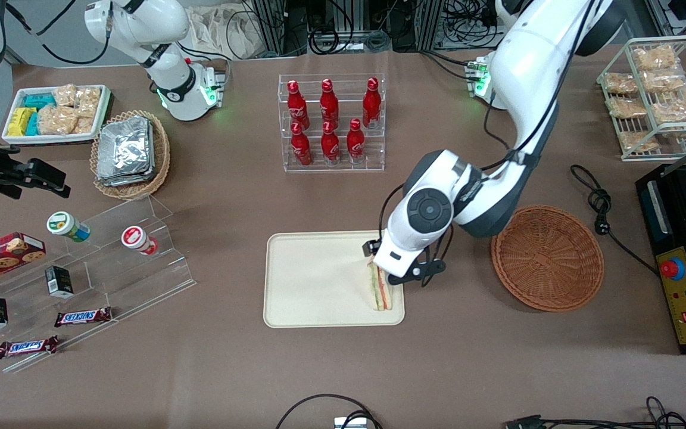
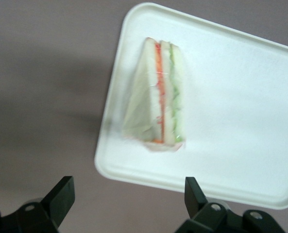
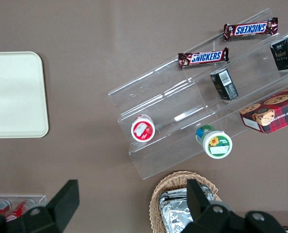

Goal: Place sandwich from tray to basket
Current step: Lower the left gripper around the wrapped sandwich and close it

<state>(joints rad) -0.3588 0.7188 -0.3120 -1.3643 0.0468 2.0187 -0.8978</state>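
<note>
The working gripper (image 1: 405, 271) hangs above the edge of the white tray (image 1: 313, 280), partly over the sandwich in the front view. In the left wrist view the gripper (image 2: 129, 189) stands open, nothing between its fingers. One wrapped sandwich (image 1: 381, 289), a wedge with red and green filling, lies on the tray near its edge toward the working arm's end. The same sandwich (image 2: 156, 97) shows whole in the left wrist view, on the tray (image 2: 241, 111), apart from the fingers. A round brown wicker basket (image 1: 548, 258) lies on the table beside the tray, toward the working arm's end.
A rack of red bottles (image 1: 332, 125) stands farther from the front camera than the tray. Toward the working arm's end are a coiled black cable (image 1: 600, 205), a black machine (image 1: 685, 238) and a wire rack (image 1: 629, 143) of packaged bread. A clear stepped shelf (image 1: 122, 262) lies toward the parked arm's end.
</note>
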